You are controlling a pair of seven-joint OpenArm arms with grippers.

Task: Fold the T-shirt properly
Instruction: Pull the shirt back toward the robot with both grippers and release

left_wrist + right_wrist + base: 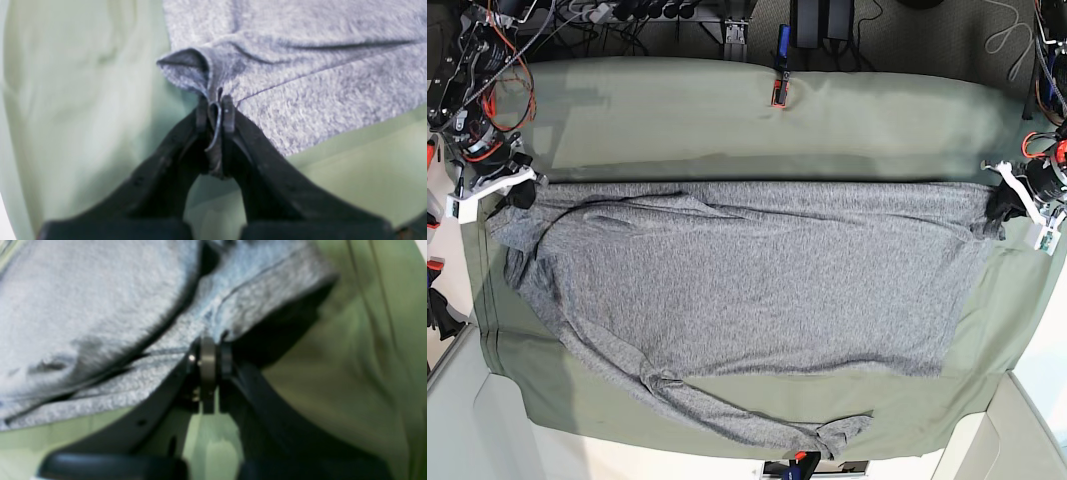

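A grey T-shirt (pixel 747 290) lies spread across the olive-green cloth (pixel 757 120). The left gripper (pixel 215 103) pinches one shirt corner; the right gripper (pixel 208 351), blurred, seems clamped on the opposite corner.

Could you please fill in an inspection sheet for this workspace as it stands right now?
Surface: table under an olive-green cloth, wrinkled at the sides.
Job's things: grey T-shirt spread wide across the cloth, one sleeve trailing toward the near edge.
Clutter: nothing seen on the cloth besides the shirt.
Grippers: left gripper shut on the T-shirt's edge; right gripper shut on the T-shirt's edge at the opposite end.
Cables: red and black wires bundled at the arm on the base view's left; a grey cable at the far corner.
Surroundings: a small red clamp on the far table edge; dark equipment behind it.
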